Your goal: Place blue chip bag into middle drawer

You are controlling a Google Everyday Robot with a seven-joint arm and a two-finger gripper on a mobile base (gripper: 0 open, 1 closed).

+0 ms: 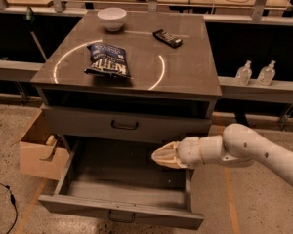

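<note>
The blue chip bag (107, 60) lies crinkled on the grey cabinet top (185, 72), left of centre, inside a bright ring of light. Below the closed top drawer (83, 123), the middle drawer (122, 209) stands pulled out toward me, its grey floor bare. My gripper (156, 156) hovers over the drawer's right side, just under the top drawer's front, far below the bag. Its cream fingers come together to a point and hold nothing. The white arm runs off to the lower right.
A white bowl (112, 18) sits at the back left of the top and a small black bar packet (167, 38) at the back right. An open cardboard box (36, 147) stands left of the cabinet. Two clear bottles (244, 73) sit on a ledge at right.
</note>
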